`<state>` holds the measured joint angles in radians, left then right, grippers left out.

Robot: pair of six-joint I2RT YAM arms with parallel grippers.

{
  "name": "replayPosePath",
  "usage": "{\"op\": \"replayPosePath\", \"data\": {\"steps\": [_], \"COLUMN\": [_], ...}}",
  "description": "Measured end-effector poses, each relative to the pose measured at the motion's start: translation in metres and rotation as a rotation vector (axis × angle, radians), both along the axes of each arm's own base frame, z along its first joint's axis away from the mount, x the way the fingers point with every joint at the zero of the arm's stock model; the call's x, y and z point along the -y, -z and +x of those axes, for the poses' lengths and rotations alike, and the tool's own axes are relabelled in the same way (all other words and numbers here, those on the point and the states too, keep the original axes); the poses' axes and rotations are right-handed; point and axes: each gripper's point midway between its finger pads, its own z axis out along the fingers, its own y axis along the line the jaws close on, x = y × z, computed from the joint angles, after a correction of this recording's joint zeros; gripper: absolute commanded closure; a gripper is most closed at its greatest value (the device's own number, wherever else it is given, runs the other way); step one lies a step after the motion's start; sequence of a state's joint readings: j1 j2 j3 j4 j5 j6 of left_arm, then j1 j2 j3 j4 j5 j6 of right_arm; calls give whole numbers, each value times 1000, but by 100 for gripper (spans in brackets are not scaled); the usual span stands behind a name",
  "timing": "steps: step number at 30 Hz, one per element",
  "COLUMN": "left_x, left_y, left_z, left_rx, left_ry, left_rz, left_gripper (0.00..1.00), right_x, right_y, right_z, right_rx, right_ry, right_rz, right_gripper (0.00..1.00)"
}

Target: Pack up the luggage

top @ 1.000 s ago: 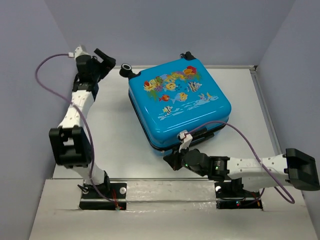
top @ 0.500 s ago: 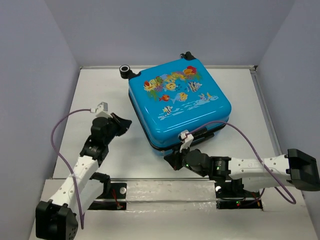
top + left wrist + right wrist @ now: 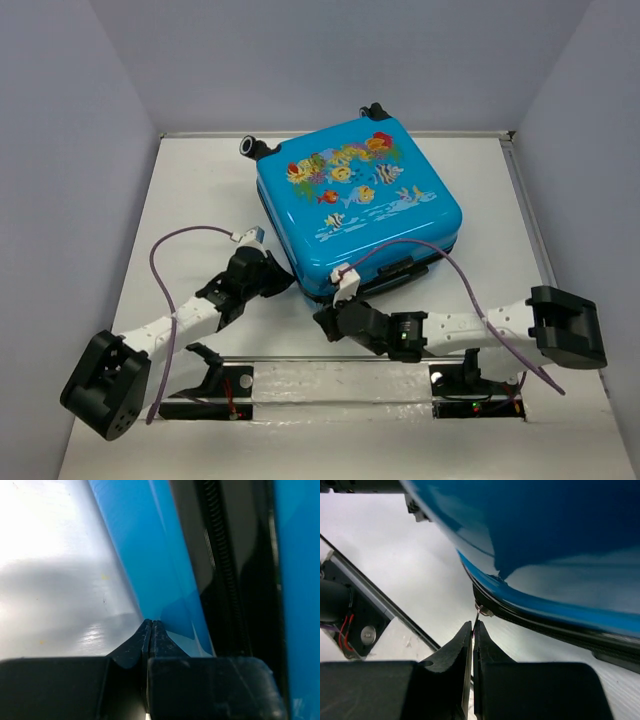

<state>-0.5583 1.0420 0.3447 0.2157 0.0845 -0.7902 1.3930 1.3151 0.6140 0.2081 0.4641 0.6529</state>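
The luggage (image 3: 360, 210) lies flat and closed in the middle of the table, its blue shell with the fish print facing up. My left gripper (image 3: 283, 280) is shut with nothing between its fingers. Its tips (image 3: 151, 622) touch the lower blue shell (image 3: 150, 555) on the case's front-left side, beside the black zipper band (image 3: 220, 565). My right gripper (image 3: 322, 322) sits at the case's near corner. In the right wrist view it (image 3: 474, 623) is shut on the thin metal zipper pull (image 3: 479, 612), which hangs from the black zipper edge under the blue shell (image 3: 545, 530).
Black wheels (image 3: 250, 146) (image 3: 375, 110) stick out at the case's far side. The case's handle (image 3: 400, 270) faces the near side. Grey walls close in the table on three sides. The arms' mounting rail (image 3: 340, 385) runs along the near edge.
My left arm has swung down from the back left corner to the case's front-left side, and its gripper has shut. My right gripper has shifted a little left with the zipper pull.
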Motion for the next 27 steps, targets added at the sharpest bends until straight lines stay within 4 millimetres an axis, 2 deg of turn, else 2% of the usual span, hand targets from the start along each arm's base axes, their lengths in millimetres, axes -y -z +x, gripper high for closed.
{"op": "replayPosePath", "data": {"steps": [4,10,17,18,19,20,21,22,23,24,25,27], "left_x": [1,2,-6,-10,-11,-13,-14,-16,-20,-26,-30,-41], "left_y": [10,27,33,30,29,27,25,22,18,13,7,-17], "left_z": [-2,-6,-3,2,5,8,10,14,17,21,25,43], "left_rx": [-19,-65,-100,-95,-92,-87,-83,-74,-65,-55,-38,11], "left_ry": [0,13,35,24,20,15,10,3,-14,-41,-53,-119], "left_rz": [31,94,127,125,125,127,128,126,132,127,115,73], "left_gripper": [94,94,94,90,85,69,52,35,13,6,1,1], "right_x": [-22,-51,-65,-67,-67,-67,-65,-64,-66,-63,-56,-47], "right_y": [-1,-2,-4,-6,-7,-9,-8,-8,-9,-8,-7,-6], "right_z": [2,16,26,26,26,26,23,19,5,-4,-22,-44], "right_rx": [68,159,229,233,235,234,225,212,177,163,139,92], "right_ry": [11,47,90,92,94,97,91,84,49,32,-6,-46], "right_rz": [-73,-170,-188,-178,-169,-150,-132,-112,-65,-51,-31,-4], "right_gripper": [93,93,93,93,74,59,36,28,22,16,15,14]}}
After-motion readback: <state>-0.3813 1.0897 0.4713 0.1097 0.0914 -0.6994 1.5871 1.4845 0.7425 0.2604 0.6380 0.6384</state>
